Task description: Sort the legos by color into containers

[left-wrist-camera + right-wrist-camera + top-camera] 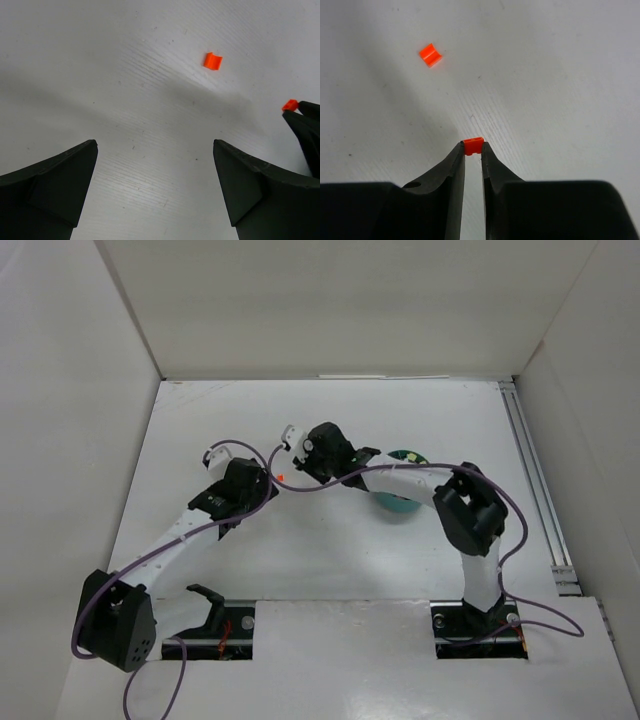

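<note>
My right gripper (pixel 473 148) is shut on a small red-orange lego brick (pixel 473 144), pinched at its fingertips just above the white table. A second red-orange lego piece (pixel 430 54) lies loose on the table ahead and to the left. In the left wrist view the loose piece (pixel 213 60) lies ahead, and the held brick (pixel 289 105) shows at the right edge on the right gripper's tips. My left gripper (pixel 155 147) is open and empty over bare table. The teal dish (pixel 407 456) is mostly hidden behind the right arm.
White walls enclose the table on three sides. A metal rail (pixel 538 490) runs along the right edge. The two wrists (pixel 250 485) are close together at the table's middle, with an orange speck (pixel 281 476) between them.
</note>
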`<action>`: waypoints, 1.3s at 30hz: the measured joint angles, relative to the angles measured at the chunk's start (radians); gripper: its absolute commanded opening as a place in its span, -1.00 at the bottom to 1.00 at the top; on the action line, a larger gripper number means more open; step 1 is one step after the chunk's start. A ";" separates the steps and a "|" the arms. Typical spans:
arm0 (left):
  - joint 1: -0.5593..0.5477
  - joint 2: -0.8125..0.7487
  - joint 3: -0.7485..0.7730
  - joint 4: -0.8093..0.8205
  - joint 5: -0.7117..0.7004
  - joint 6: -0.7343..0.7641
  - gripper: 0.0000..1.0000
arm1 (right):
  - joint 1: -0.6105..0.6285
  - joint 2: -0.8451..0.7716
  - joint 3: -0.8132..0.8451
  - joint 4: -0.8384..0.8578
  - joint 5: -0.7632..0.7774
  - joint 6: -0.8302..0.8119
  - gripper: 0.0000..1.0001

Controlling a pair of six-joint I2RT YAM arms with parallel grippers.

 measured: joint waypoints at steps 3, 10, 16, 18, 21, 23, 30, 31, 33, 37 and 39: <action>0.000 0.002 0.000 0.013 0.012 0.011 1.00 | -0.002 -0.100 -0.039 0.004 0.007 -0.001 -0.86; 0.000 0.029 0.000 0.038 0.035 0.029 1.00 | -0.078 -0.379 -0.197 0.032 0.019 0.003 -0.83; 0.000 0.038 0.000 0.060 0.045 0.041 1.00 | -0.203 -0.637 -0.408 0.036 0.073 0.015 -0.79; 0.000 0.051 0.002 0.064 0.047 0.047 1.00 | -0.238 -0.712 -0.471 0.028 0.087 0.023 -0.79; 0.000 0.074 0.003 0.067 0.048 0.052 1.00 | -0.276 -0.788 -0.532 0.010 0.099 0.029 -0.76; -0.004 0.080 0.003 0.067 0.048 0.055 1.00 | -0.285 -0.810 -0.552 0.004 0.105 0.031 -0.76; -0.009 0.083 0.019 0.076 0.048 0.062 1.00 | -0.289 -0.812 -0.560 -0.009 0.104 0.030 -0.76; -0.009 0.087 0.022 0.078 0.048 0.064 1.00 | -0.289 -0.812 -0.560 -0.009 0.104 0.030 -0.76; -0.009 0.105 0.035 0.086 0.049 0.071 1.00 | -0.289 -0.812 -0.558 -0.009 0.104 0.030 -0.76; -0.009 0.172 0.076 0.104 0.060 0.087 0.98 | -0.293 -0.812 -0.554 -0.010 0.105 0.030 -0.76; -0.009 0.207 0.095 0.114 0.064 0.099 0.98 | -0.301 -0.812 -0.553 -0.010 0.105 0.030 -0.74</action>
